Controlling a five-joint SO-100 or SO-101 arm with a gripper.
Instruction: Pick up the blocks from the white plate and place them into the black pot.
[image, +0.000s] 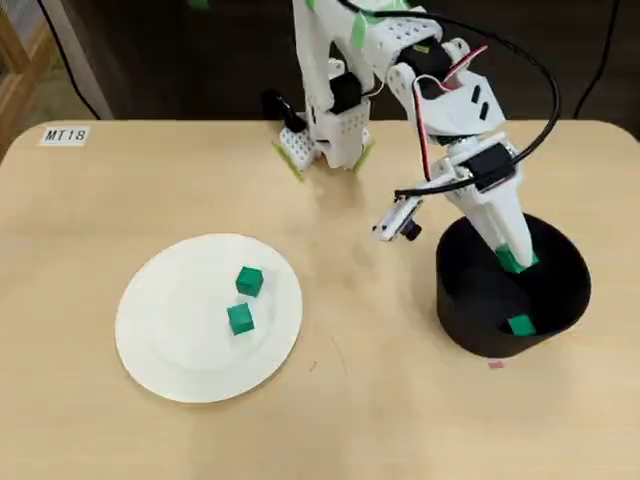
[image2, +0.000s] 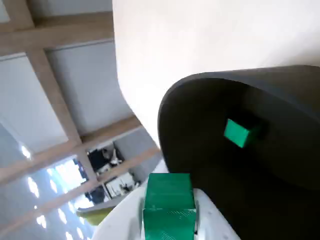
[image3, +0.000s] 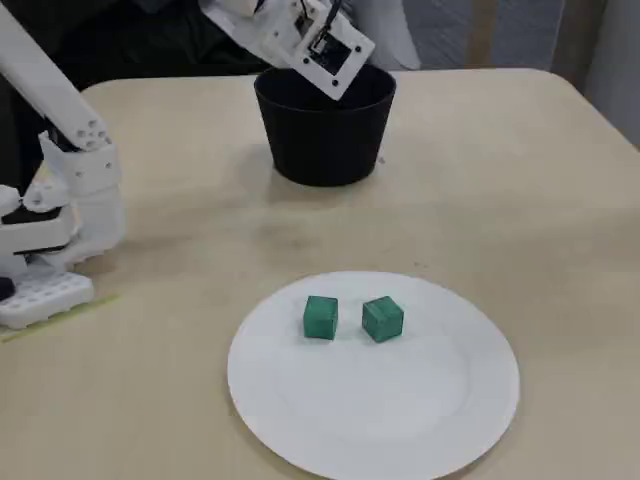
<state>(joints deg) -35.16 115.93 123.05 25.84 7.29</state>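
Note:
Two green blocks (image: 249, 281) (image: 240, 319) lie near the middle of the white plate (image: 160, 340); the fixed view shows them side by side (image3: 320, 317) (image3: 382, 319) on the plate (image3: 440, 420). The black pot (image: 560, 300) stands right of the plate, with one block (image: 520, 325) on its floor, also seen in the wrist view (image2: 236, 132). My gripper (image: 510, 260) reaches down into the pot's mouth, shut on another green block (image2: 168, 205). In the fixed view the pot (image3: 325, 140) hides the fingertips.
The arm's white base (image: 325, 140) is clamped at the table's far edge in the overhead view, and appears at the left (image3: 50, 250) in the fixed view. A label reading MT18 (image: 66, 135) sits in the far left corner. Bare tabletop lies between plate and pot.

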